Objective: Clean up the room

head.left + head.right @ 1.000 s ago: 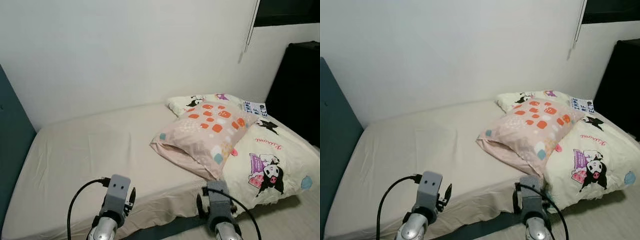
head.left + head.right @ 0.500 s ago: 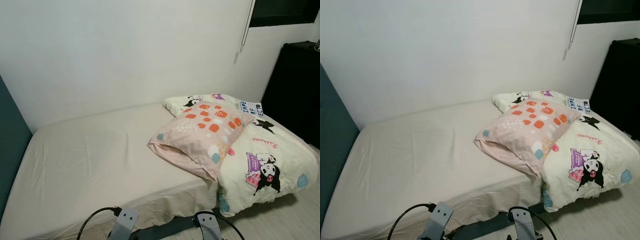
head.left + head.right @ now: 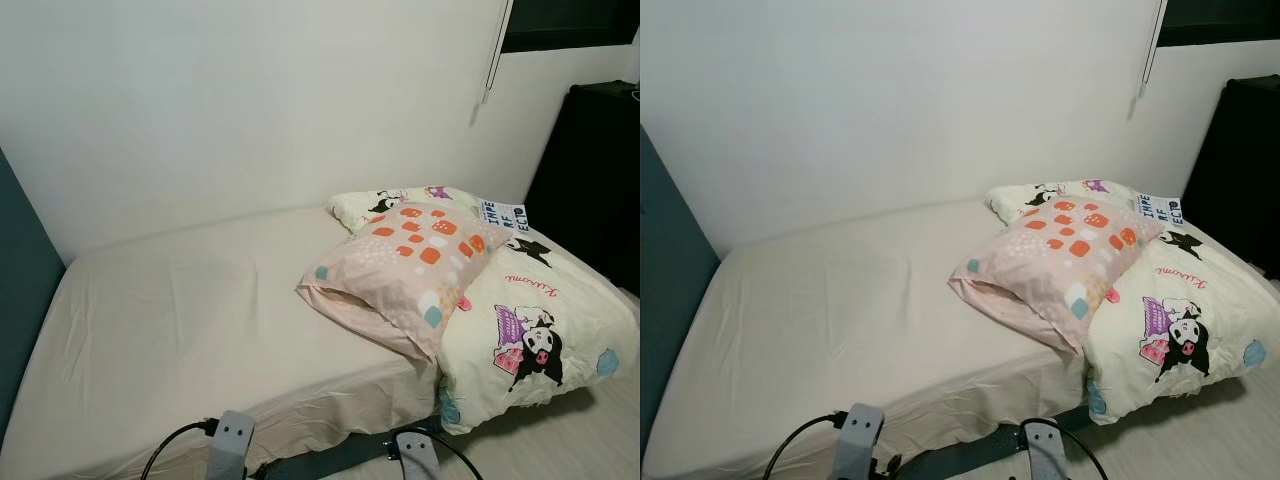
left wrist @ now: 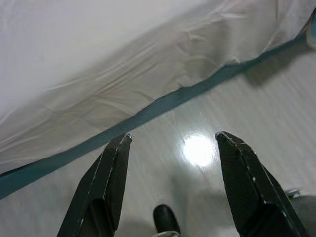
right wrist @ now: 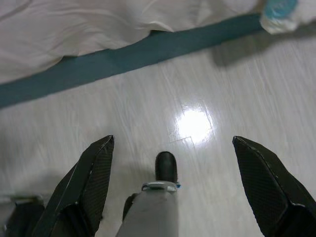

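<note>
Both arms low, wrists just poking into the head cam's bottom edge. Left gripper [image 4: 173, 140] aimed down, fingers [image 4: 111, 173] spread wide, holding nothing. Right gripper [image 5: 173, 143] same: pointing down, fingers [image 5: 94, 173] wide apart, nothing between them.

Bed [image 3: 180, 320]; pink pillow [image 3: 400, 265]; cartoon duvet [image 3: 540, 330]

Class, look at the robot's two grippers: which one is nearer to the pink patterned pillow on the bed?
Right. The right gripper hangs open over the floor just below the pink pillow; the left gripper, also open, hangs farther along the bed's edge, towards the bare sheet.
</note>
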Robot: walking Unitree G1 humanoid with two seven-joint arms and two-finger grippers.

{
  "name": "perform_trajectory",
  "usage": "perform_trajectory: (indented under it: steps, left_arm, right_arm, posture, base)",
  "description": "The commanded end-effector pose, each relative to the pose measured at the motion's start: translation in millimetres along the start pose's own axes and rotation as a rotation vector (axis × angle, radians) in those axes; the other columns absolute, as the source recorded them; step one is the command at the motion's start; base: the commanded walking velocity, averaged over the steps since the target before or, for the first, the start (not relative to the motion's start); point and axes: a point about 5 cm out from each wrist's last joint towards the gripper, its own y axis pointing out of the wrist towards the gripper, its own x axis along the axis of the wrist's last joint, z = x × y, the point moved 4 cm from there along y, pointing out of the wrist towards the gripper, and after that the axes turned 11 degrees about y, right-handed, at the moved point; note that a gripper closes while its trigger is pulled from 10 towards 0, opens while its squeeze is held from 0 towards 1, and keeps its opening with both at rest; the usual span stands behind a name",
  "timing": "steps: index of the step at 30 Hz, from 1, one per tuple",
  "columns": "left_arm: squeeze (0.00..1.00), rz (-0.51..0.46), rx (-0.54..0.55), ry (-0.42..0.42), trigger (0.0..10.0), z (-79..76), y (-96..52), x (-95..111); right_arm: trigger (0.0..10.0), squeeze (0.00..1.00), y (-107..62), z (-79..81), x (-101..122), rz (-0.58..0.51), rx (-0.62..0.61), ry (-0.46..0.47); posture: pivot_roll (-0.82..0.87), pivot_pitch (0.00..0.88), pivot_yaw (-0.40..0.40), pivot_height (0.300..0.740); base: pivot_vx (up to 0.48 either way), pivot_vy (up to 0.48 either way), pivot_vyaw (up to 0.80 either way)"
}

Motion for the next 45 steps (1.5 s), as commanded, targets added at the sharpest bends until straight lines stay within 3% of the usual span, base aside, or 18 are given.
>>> perform_trajectory:
  steps: [1, 3, 6, 8, 17, 28, 45]
  left_arm:
    - [0.0, 0.012, 0.014, -0.017, 10.0, 0.5, -3.0, -6.8]
    - [0.0, 0.008, 0.021, -0.015, 10.0, 1.9, -3.3, -6.7]
    - [0.0, 0.01, 0.075, -0.073, 10.0, 12.2, -3.8, -7.6]
    - [0.0, 0.003, 0.097, -0.097, 10.0, 16.1, -3.9, -6.5]
    - [0.0, 0.009, 0.106, -0.09, 10.0, 16.9, -6.0, -10.3]
    - [0.0, 0.023, 0.109, -0.091, 10.0, 14.8, -5.2, -11.6]
    - [0.0, 0.007, 0.086, -0.071, 10.0, 9.4, -4.1, -8.1]
  right_arm:
    - [10.0, 0.0, -1.2, 1.2, -5.2, -0.001, -0.007, 0.026]
    - [10.0, 0.0, -1.1, 0.2, -3.1, -0.014, -0.014, 0.033]
    - [10.0, 0.0, -0.8, -4.4, 3.5, -0.049, -0.044, 0.153]
    - [10.0, 0.0, -0.9, -5.3, 4.7, -0.06, -0.05, 0.175]
    - [10.0, 0.0, -1.8, -5.3, 1.4, -0.058, -0.052, 0.155]
    - [10.0, 0.0, -1.2, 12.4, -2.6, -0.026, 0.032, 0.025]
    - [10.0, 0.0, -1.4, 8.7, -0.7, -0.045, 0.019, 0.039]
  posture:
    - [-0.04, 0.029, 0.023, 0.74]
    - [-0.04, 0.029, 0.027, 0.74]
    - [-0.04, 0.032, 0.03, 0.74]
    - [-0.04, 0.032, 0.033, 0.74]
    - [-0.04, 0.027, 0.039, 0.74]
    - [-0.05, 0.02, 0.042, 0.74]
    - [-0.06, 0.011, 0.054, 0.74]
  base:
    - [0.0, 0.0, 0.0]
    - [0.0, 0.0, 0.0]
    - [0.0, 0.0, 0.0]
    - [0.0, 0.0, 0.0]
    - [0.0, 0.0, 0.0]
    - [0.0, 0.0, 0.0]
    - [0.0, 0.0, 0.0]
